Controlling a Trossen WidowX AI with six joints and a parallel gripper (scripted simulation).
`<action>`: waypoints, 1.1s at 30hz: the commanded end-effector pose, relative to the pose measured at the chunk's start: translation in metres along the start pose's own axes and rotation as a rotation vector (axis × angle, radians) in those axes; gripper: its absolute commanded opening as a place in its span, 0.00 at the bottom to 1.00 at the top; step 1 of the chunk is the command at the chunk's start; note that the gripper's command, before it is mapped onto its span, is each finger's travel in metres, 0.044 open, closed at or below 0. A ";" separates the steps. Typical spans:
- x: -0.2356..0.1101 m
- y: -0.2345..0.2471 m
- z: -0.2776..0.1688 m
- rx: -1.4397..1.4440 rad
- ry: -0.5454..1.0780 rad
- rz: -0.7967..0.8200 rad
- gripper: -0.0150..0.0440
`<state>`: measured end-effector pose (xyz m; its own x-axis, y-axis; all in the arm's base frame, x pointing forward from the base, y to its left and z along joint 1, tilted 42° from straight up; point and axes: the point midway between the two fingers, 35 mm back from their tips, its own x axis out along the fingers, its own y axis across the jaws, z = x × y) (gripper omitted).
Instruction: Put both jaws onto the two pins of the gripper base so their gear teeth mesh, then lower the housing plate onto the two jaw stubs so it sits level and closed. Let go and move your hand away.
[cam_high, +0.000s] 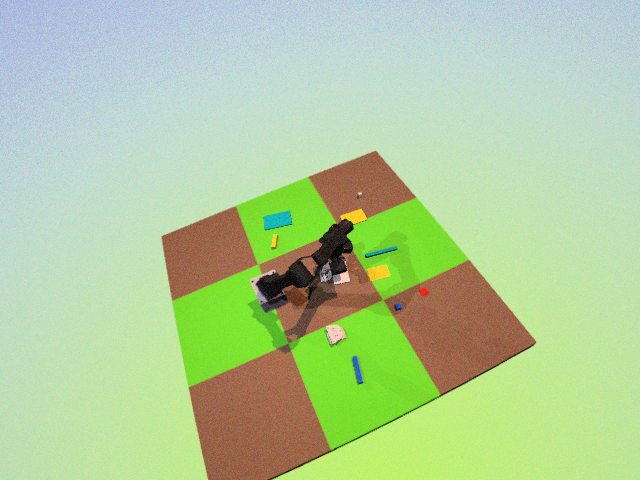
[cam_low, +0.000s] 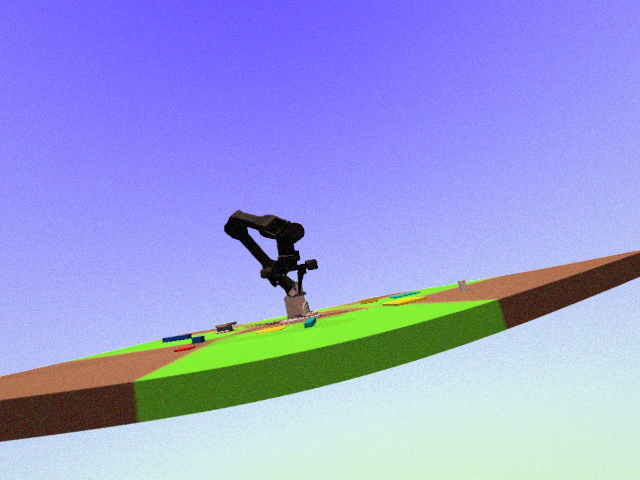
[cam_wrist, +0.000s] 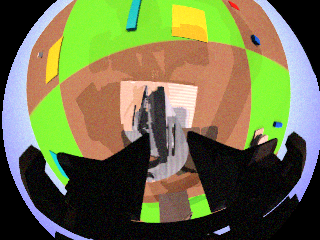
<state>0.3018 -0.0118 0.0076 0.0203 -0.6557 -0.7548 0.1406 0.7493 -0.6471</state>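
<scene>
Holding a dark jaw piece, gripper (cam_high: 338, 266) (cam_low: 299, 289) (cam_wrist: 168, 136) partly open, above the pale base plate (cam_high: 341, 278) (cam_wrist: 127, 95), well inside the board's edges (cam_high: 385, 422) (cam_low: 320, 382)

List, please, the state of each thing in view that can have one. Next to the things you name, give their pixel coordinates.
robot arm (cam_high: 302, 273) (cam_low: 263, 224): bent, reaching downward
gripper (cam_high: 338, 267) (cam_low: 299, 289) (cam_wrist: 168, 136): jaws shut on the dark grey part
dark grey part (cam_wrist: 159, 117): held; seating cannot be told
pale housing plate (cam_high: 336, 334) (cam_low: 225, 327) (cam_wrist: 259, 135): not fitted, lying apart
blue bar (cam_high: 357, 369) (cam_low: 176, 338): lying down
teal bar (cam_high: 381, 252) (cam_low: 310, 322) (cam_wrist: 133, 15): lying down
</scene>
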 end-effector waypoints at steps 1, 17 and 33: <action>0.000 -0.001 0.001 -0.010 -0.004 -0.003 0.48; 0.000 -0.020 -0.003 -0.013 -0.004 -0.004 0.48; 0.000 -0.020 -0.003 -0.013 -0.004 -0.004 0.48</action>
<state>0.2958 -0.0262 0.0200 0.0203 -0.6567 -0.7539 0.1297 0.7494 -0.6493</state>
